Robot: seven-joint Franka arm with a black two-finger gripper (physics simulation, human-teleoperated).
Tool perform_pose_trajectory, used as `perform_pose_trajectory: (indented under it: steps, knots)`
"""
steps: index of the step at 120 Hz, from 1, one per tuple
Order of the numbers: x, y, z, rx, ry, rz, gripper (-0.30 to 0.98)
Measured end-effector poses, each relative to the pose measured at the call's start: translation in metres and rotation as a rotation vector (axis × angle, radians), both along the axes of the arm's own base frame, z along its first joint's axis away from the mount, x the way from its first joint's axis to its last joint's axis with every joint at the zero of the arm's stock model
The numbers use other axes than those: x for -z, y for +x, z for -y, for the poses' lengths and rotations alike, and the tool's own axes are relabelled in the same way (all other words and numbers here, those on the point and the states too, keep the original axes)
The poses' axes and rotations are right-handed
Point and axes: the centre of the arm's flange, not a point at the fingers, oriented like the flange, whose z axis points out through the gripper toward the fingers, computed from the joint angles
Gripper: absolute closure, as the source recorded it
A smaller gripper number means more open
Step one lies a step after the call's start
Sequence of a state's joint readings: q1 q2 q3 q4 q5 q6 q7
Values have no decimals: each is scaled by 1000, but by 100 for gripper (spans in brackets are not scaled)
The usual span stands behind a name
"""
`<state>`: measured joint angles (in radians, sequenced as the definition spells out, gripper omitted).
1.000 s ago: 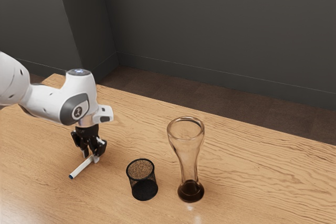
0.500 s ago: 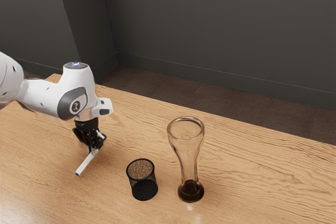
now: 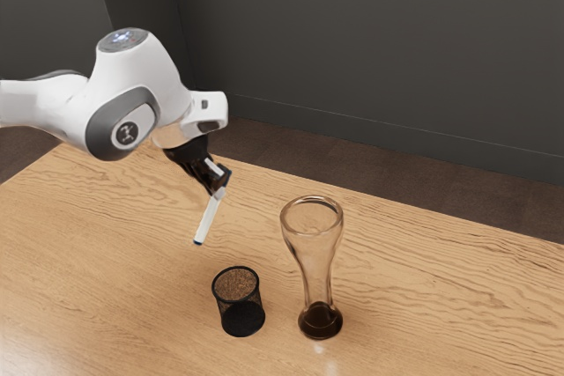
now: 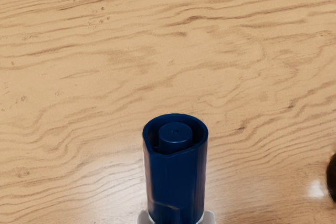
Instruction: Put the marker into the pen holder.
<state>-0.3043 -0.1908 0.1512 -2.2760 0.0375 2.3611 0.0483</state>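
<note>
Tool (image 3: 218,188) closed on marker (image 3: 209,219) by its upper end, fingers only marker-width apart. Marker tilted in midair, blue end (image 4: 176,182) lowest, outside holder (image 3: 228,307). Holder upright on desk (image 3: 97,261), glass (image 3: 316,257) near it, toward exterior view's right.

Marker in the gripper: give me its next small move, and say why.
I'd ease the gripper toward the exterior view's right, without lowering it, until the marker's blue end looks to be over the pen holder. The marker hangs tilted in the air, and that blue lower end points down to the exterior view's left of the open mouth.
</note>
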Motion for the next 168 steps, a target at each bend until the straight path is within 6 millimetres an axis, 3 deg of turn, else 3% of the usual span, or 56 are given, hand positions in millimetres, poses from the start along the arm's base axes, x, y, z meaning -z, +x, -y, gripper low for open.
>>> perform_pose_trajectory:
  steps: [12,41,101,118,125,133,138,149,157,168]
  knots:
    - [-3,-4,31,41,-19,26,79]
    - [29,-11,68,71,-38,5,79]
    - [94,-40,70,48,-42,-33,79]
    - [93,-42,65,40,-48,-31,50]
    - [74,-30,59,28,-51,-23,38]
    - [5,4,56,28,-62,22,28]
    - [-39,20,43,16,-64,31,23]
    - [-107,32,7,14,-19,8,15]
    - [-133,25,-2,48,24,-31,11]
    - [-143,16,-7,90,63,-100,7]
